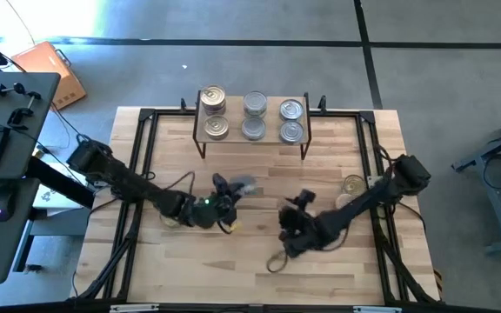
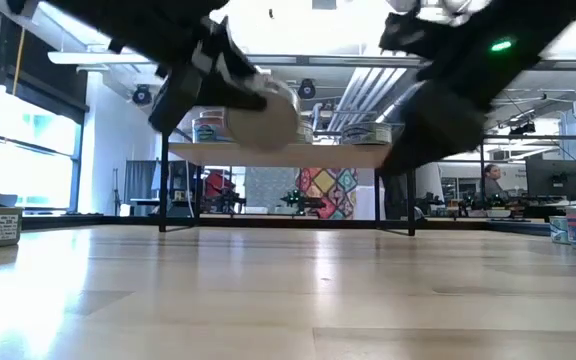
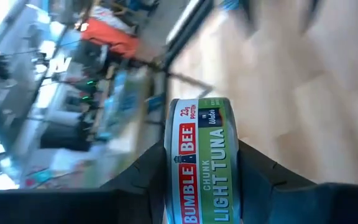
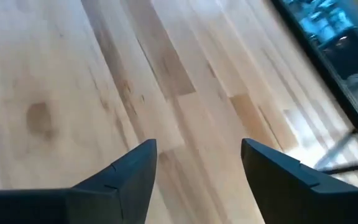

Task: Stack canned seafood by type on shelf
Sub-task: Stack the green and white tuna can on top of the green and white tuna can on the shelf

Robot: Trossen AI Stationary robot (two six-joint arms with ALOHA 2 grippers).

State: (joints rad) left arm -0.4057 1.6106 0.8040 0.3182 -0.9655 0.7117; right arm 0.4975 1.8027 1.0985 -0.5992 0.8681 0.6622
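Tuna tin (image 3: 202, 163) sits clamped in the left gripper (image 1: 233, 187), raised above the surface (image 1: 250, 269); right gripper (image 4: 197, 163) hovers with jaws apart, empty, over the open table.

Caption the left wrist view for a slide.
Left gripper clamps a Bumble Bee chunk light tuna can on edge above the wooden table.

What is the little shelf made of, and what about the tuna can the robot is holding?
The shelf looks like pale wood on top, since grain lines show, with thin black legs, probably metal. The tuna can in the left gripper seems to be metal: cans on the shelf have shiny silvery lids. A glossy printed label, likely paper, wraps its side.
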